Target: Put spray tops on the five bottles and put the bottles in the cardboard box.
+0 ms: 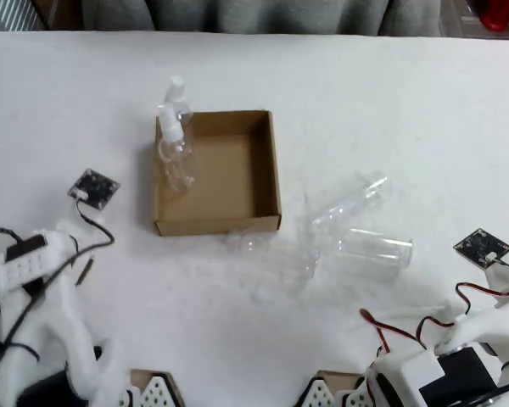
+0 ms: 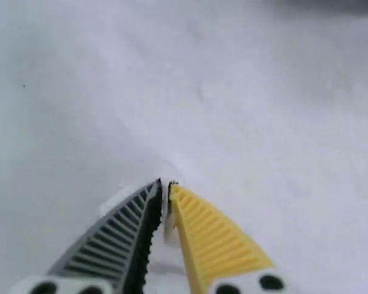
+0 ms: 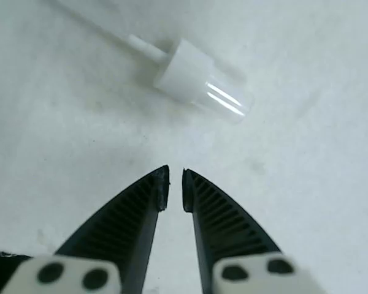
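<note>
The left gripper (image 2: 165, 184) hangs low over the bare white table (image 1: 407, 102), its grey and yellow jaws closed on something pale and see-through. The right gripper (image 3: 175, 177) has its black jaws drawn together too, with only a thin slit left at the tips, and they grasp nothing. Just beyond those tips a spray top (image 3: 184, 70) lies on its side on the table, its white collar between a clear cap and a thin tube.

Both white arms sit at the near edge of the table, the left arm (image 1: 34, 314) in the near left corner and the right arm (image 1: 441, 365) in the near right corner.

The cardboard box (image 1: 270, 161) stands open farther off, left of the table's middle. A capped bottle (image 1: 174, 148) leans along the box's left wall, with its white top past the far left corner; I cannot tell whether a second one lies against it. Right of the box and just near of it, clear open bottles lie on their sides close together: one (image 1: 352, 199) tilted, one (image 1: 375, 250) beside it, one (image 1: 271, 254) near the box's near wall.
</note>
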You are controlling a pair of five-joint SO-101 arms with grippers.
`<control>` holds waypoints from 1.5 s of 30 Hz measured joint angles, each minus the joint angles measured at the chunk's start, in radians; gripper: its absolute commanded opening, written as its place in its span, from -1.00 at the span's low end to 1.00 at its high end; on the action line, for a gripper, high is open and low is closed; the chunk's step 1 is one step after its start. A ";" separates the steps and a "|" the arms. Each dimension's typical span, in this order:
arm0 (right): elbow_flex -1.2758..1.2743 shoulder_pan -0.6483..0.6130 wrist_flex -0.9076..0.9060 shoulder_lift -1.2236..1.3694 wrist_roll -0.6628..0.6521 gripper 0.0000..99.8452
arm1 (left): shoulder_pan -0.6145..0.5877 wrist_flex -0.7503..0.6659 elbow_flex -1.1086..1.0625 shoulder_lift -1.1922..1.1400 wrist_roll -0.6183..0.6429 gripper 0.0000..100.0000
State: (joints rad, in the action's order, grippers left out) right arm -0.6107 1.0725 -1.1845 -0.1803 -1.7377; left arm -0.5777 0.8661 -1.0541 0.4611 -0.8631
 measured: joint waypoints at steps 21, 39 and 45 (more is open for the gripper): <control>0.000 0.000 0.000 0.000 0.000 -0.97 | -0.005 0.132 0.387 -0.292 0.078 -0.96; 0.000 0.000 0.000 0.000 0.000 -0.97 | -0.037 0.430 0.103 0.147 -0.147 -0.96; 0.000 0.000 0.000 0.000 0.000 -0.97 | -0.037 0.451 -0.006 0.236 -0.187 -0.96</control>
State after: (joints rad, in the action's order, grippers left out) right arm -0.6107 1.0725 -1.1845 -0.1803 -1.7377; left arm -0.6145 1.3172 -1.0602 0.6974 -1.0503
